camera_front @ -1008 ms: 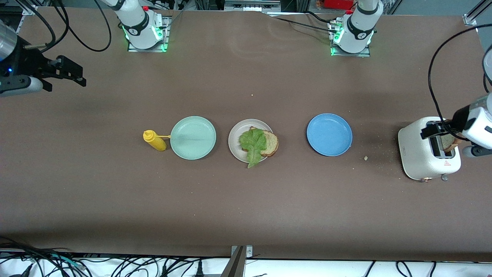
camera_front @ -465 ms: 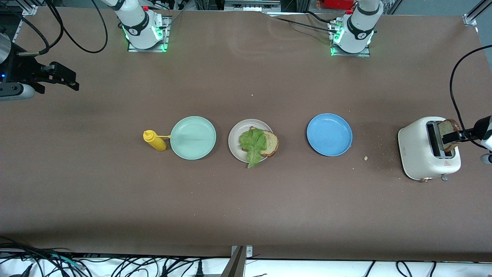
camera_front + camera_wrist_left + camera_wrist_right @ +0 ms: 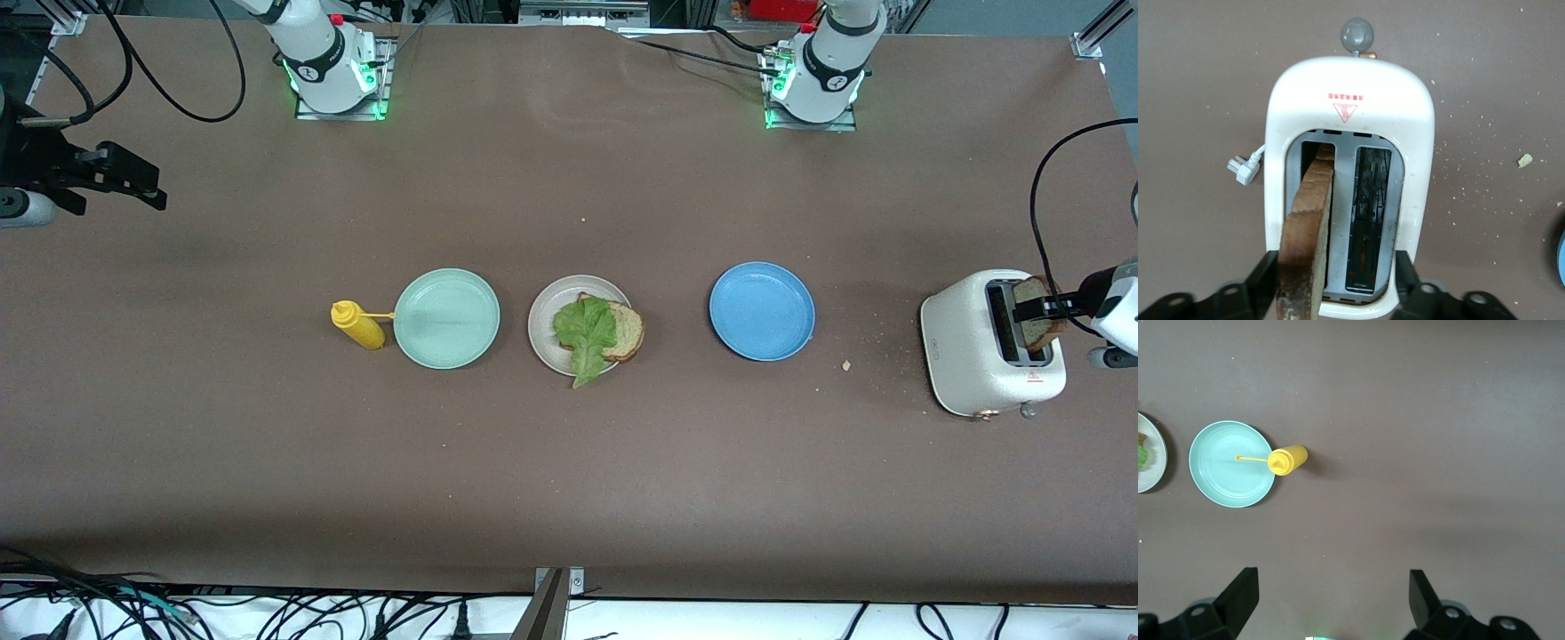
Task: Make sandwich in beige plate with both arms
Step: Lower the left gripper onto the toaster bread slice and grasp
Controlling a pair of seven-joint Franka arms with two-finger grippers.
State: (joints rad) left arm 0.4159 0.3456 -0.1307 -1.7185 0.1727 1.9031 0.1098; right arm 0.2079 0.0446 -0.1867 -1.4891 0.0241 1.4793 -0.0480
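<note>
Left gripper [image 3: 1331, 293] just starting to close, one finger touching brown bread slice [image 3: 1305, 233] in white toaster [image 3: 1351, 120] — wide open before; right gripper [image 3: 1331, 597] stayed fully open over the table.

Looks like a robotics lab: arm bases [image 3: 333, 67] bolted onto a brown counter [image 3: 569, 462], loose cables [image 3: 267, 613] everywhere (no kitchen here).

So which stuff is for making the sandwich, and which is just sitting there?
For the job:
- beige plate
- bread slice with lettuce on it
- toast slice in the toaster
- left gripper, at the toast

Lying about:
- mint green plate
- blue plate
- yellow bottle
- right gripper, waiting
</note>
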